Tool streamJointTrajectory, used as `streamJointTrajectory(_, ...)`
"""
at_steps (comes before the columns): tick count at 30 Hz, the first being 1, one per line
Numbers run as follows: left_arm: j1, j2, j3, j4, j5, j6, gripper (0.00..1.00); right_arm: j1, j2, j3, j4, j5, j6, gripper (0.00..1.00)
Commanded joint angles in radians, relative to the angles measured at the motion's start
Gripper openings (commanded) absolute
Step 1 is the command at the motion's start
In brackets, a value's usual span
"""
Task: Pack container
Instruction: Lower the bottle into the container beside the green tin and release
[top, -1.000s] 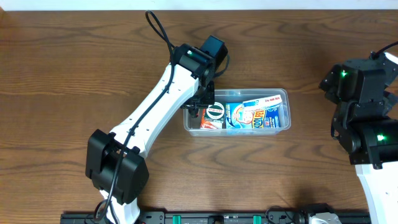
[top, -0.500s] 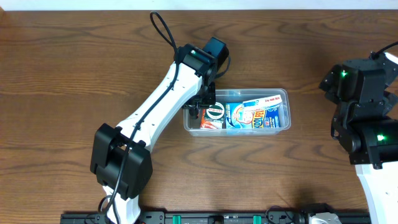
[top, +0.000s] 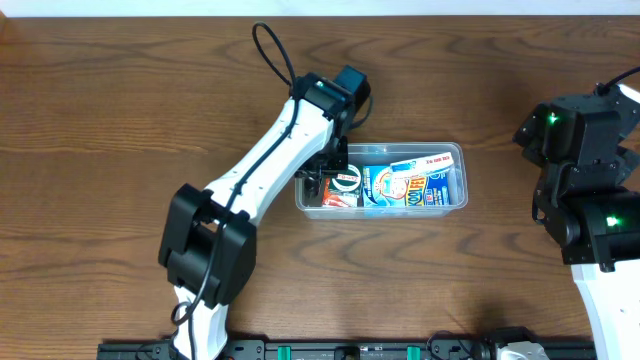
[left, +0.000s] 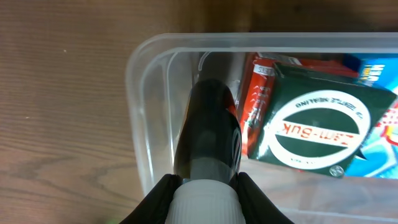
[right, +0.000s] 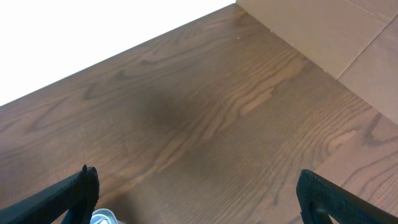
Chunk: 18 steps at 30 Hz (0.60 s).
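The clear container (top: 458, 150) lies mid-table and holds a green round-label box (top: 346, 179), a red box and blue packets (top: 405, 186). My left gripper (top: 324, 176) reaches into its left end, shut on a dark bottle with a white ribbed cap. In the left wrist view the gripper (left: 206, 191) grips the cap, and the dark bottle (left: 209, 134) points down between the container wall (left: 140, 68) and the red box (left: 258, 93), beside the green box (left: 323, 124). My right gripper (right: 202, 199) is open and empty over bare wood, far right.
The right arm (top: 585, 180) stands at the table's right edge. A tan cardboard surface (right: 323, 31) lies beyond the table in the right wrist view. A black rail (top: 350, 350) runs along the front edge.
The left arm's elbow and lower link have swung to the right while its gripper stays at the container's left end with the bottle. The right arm has not moved.
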Motion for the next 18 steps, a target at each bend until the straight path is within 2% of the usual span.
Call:
streamJointTrajectory(1,-0.001,0.009,-0.003,0.002,-0.012,-0.017,0.28,-0.01,0.002,0.012,-0.001,0.018,0.011,0.99)
streamJointTrajectory(18,-0.002,0.05,-0.003,0.015,0.006,-0.02,0.28,-0.01,0.002,0.012,-0.002,0.018,0.011,0.99)
